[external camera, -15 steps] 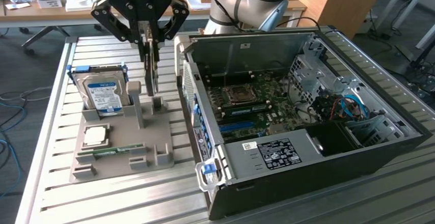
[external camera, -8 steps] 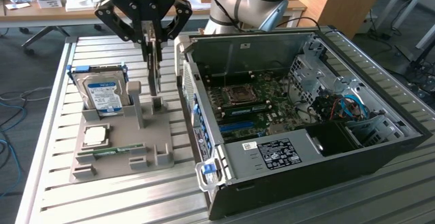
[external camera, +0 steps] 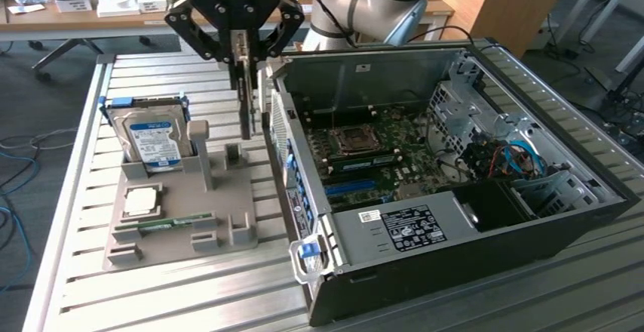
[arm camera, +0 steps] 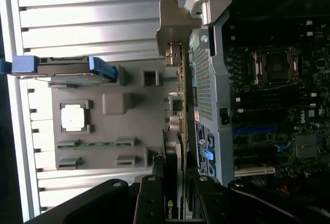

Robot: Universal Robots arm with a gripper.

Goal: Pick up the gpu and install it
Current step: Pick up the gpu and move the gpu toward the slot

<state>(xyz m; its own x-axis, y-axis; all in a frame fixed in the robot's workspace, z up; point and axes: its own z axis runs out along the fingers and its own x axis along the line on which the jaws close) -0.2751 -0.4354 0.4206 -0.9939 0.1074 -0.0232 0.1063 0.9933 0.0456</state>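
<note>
The gpu [external camera: 247,98] hangs edge-on and upright, a thin card with a metal bracket, and my gripper [external camera: 243,54] is shut on its upper edge. It is lifted above the grey holder tray [external camera: 237,196], close beside the outer wall of the open computer case [external camera: 453,158]. In the wrist view the gpu [arm camera: 178,105] runs as a narrow strip out from between my black fingers [arm camera: 154,188], alongside the case's perforated rear panel [arm camera: 206,79]. The motherboard [external camera: 372,151] lies exposed inside the case, with a blue slot [external camera: 352,189] on it.
On the grey tray stand a silver hard drive [external camera: 151,132], a square processor [external camera: 141,200] and a narrow green RAM stick [external camera: 166,225]. A power supply [external camera: 408,230] fills the case's near corner. The slatted metal table [external camera: 181,294] carries everything.
</note>
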